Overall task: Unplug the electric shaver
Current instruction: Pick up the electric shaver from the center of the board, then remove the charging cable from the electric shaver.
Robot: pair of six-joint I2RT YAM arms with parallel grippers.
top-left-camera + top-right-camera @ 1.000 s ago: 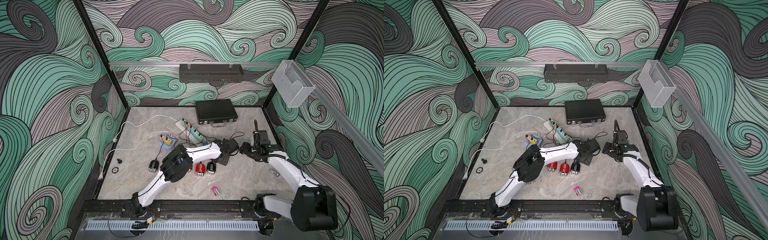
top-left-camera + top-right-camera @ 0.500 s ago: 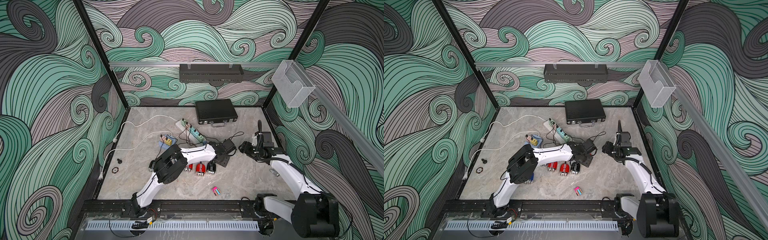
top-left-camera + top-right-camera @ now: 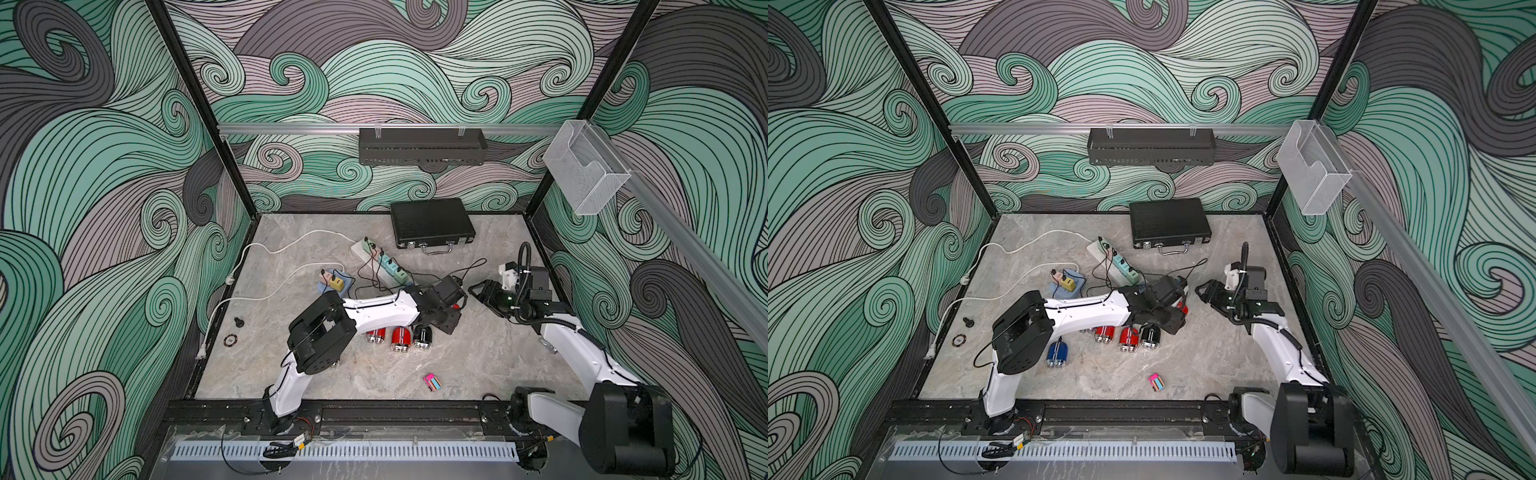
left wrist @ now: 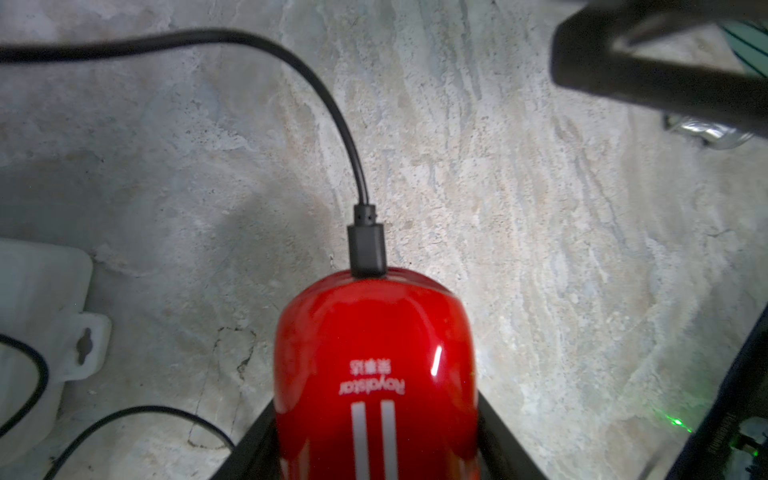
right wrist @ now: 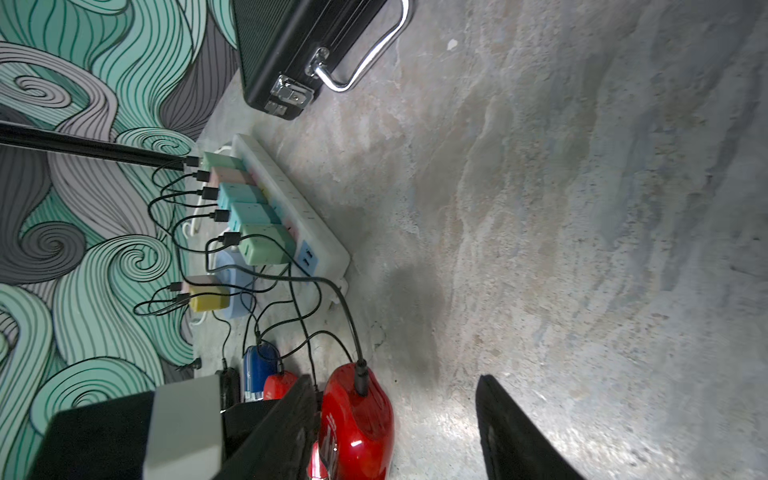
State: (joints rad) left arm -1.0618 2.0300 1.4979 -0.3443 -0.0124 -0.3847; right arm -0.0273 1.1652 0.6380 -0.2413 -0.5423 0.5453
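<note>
Right wrist view: tangled cables link power strip and red shaver.

Glossy red shaver with white stripes, black cable, grey-beige marbled tabletop, teal-and-grey swirl-patterned walls.

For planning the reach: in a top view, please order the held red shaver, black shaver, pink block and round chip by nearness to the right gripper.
1. held red shaver, just beside the right gripper
2. black shaver, nearer the front
3. pink block, by the front edge
4. round chip, far off on the left arm's side
</note>
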